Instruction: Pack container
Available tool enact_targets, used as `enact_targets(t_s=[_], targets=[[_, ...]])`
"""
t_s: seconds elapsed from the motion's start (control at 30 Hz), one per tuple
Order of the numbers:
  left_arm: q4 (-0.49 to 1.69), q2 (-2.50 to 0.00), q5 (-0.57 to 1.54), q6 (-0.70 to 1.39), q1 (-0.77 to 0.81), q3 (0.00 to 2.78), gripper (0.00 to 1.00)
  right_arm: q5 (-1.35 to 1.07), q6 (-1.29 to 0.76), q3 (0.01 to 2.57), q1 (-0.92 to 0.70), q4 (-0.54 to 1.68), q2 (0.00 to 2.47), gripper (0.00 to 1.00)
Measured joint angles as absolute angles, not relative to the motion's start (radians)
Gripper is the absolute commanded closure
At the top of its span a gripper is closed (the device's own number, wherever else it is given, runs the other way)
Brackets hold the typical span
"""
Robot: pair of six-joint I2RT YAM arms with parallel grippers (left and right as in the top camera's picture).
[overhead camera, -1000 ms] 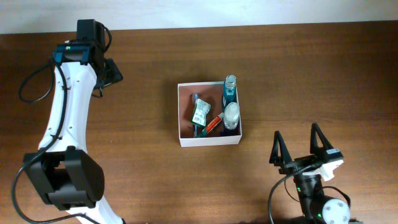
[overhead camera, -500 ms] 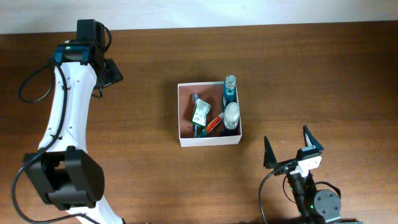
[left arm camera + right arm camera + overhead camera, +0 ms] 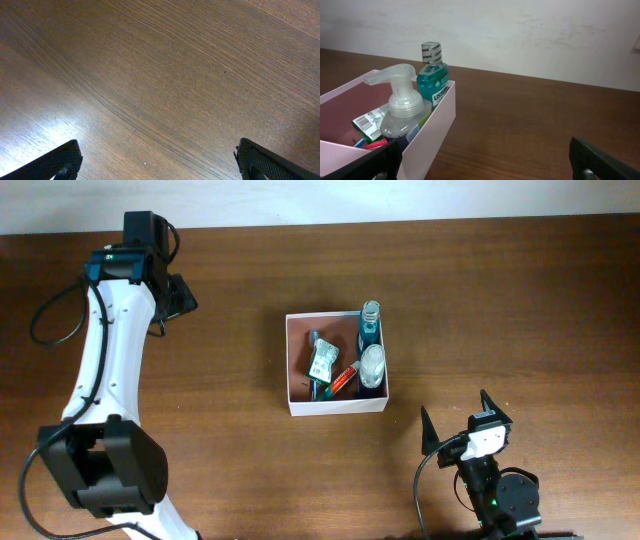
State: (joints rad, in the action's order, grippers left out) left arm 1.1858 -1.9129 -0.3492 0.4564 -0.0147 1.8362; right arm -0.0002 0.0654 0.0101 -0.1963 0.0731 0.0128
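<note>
The container [image 3: 296,402] is a square white-walled box with a reddish-brown interior at the table's middle; it also shows in the right wrist view [image 3: 437,131]. Inside stand a blue mouthwash bottle [image 3: 370,326] [image 3: 432,80] and a clear pump bottle [image 3: 372,366] [image 3: 402,112], with a green packet [image 3: 322,360] and a red tube [image 3: 345,378] lying beside them. My right gripper [image 3: 456,420] [image 3: 485,160] is open and empty, near the table's front edge, right of the container. My left gripper [image 3: 180,295] [image 3: 157,162] is open and empty over bare wood at the far left.
The wooden table [image 3: 500,300] runs to a white wall at the back [image 3: 520,35]. The left arm [image 3: 105,370] stretches along the table's left side.
My right gripper has drawn back toward the front edge and shifted slightly left, turning a little. The left arm and the container's contents have not moved.
</note>
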Motion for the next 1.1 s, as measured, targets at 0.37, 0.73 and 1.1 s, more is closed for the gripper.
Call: enact_targets(t_s=[0.37,0.73,1.1], targets=[[1.186,-1.913,-0.349,0.456,-0.015,1.836,0.01,-0.001,0.068,0.010,-0.196,0.073,0.013,0.02],[1.186,-1.913,-0.349,0.456,-0.015,1.836,0.01,-0.001,0.068,0.010,-0.196,0.073,0.013,0.02],[1.184,-1.909,-0.350,0.456,-0.020,1.726,0.01,0.000,0.068,0.010,-0.196,0.073,0.013,0.02]])
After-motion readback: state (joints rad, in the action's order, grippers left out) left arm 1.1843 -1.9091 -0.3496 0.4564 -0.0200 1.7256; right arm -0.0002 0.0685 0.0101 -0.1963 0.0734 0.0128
